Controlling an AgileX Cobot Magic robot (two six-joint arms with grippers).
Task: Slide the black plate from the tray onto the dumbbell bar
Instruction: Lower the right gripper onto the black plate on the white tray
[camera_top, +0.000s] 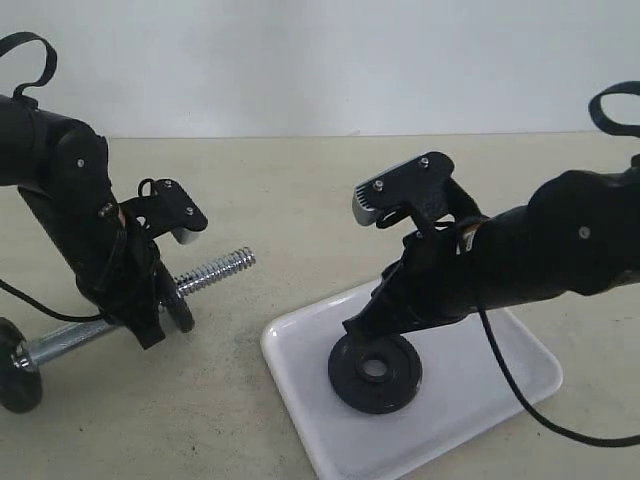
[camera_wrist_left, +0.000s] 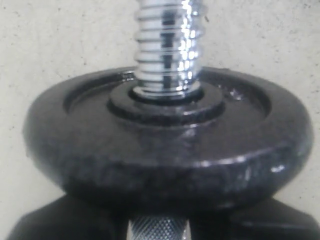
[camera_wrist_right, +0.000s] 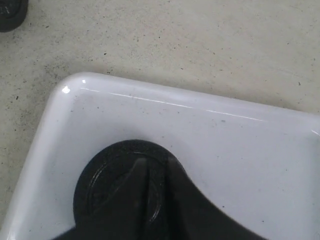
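Note:
The black plate (camera_top: 400, 385) (camera_wrist_right: 102, 187) lies on the white tray (camera_top: 500, 370) (camera_wrist_right: 235, 150), near its left end. My right gripper (camera_top: 358, 325) (camera_wrist_right: 157, 167) hovers over the plate, with only a thin gap between its fingers. The dumbbell bar (camera_top: 215, 270) (camera_wrist_left: 167, 45) slants up to the right, held by my left gripper (camera_top: 150, 322) (camera_wrist_left: 157, 232), which is shut on its knurled middle. A second black disc (camera_top: 180, 308) (camera_wrist_left: 165, 150) sits on the bar just ahead of the left fingers.
A third black disc (camera_top: 18, 378) (camera_wrist_right: 10, 12) caps the bar's lower left end and rests on the beige table. The bar's threaded tip points up to the right. A black cable (camera_top: 520, 395) trails over the tray.

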